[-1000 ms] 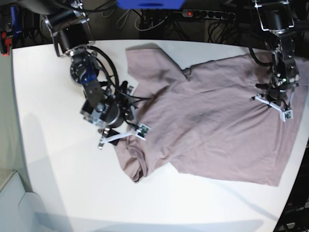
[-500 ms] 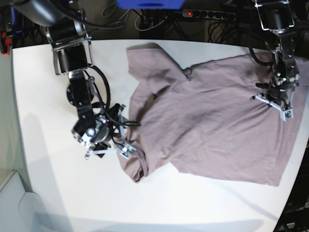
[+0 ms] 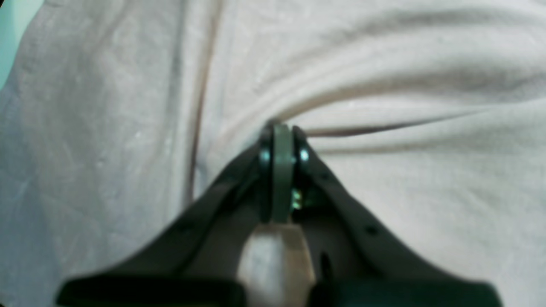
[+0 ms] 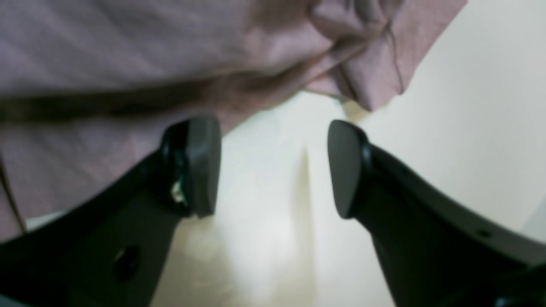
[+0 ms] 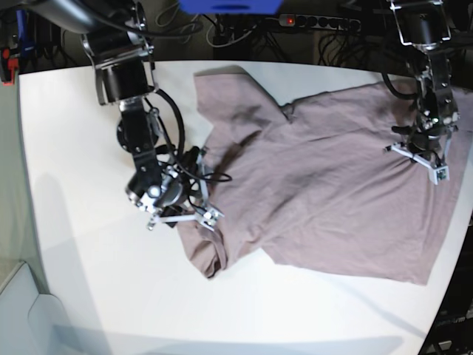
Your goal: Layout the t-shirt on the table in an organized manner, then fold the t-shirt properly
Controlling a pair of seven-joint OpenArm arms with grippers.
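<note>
t-shirt on table | spread right of centre | bare table left

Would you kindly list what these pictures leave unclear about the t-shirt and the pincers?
- Base view: the t-shirt's right edge is cut off by the frame.
- Left wrist view: whether the shut left pincer nips cloth is blurred.
- Base view: the open right pincer's tips are too small.
</note>
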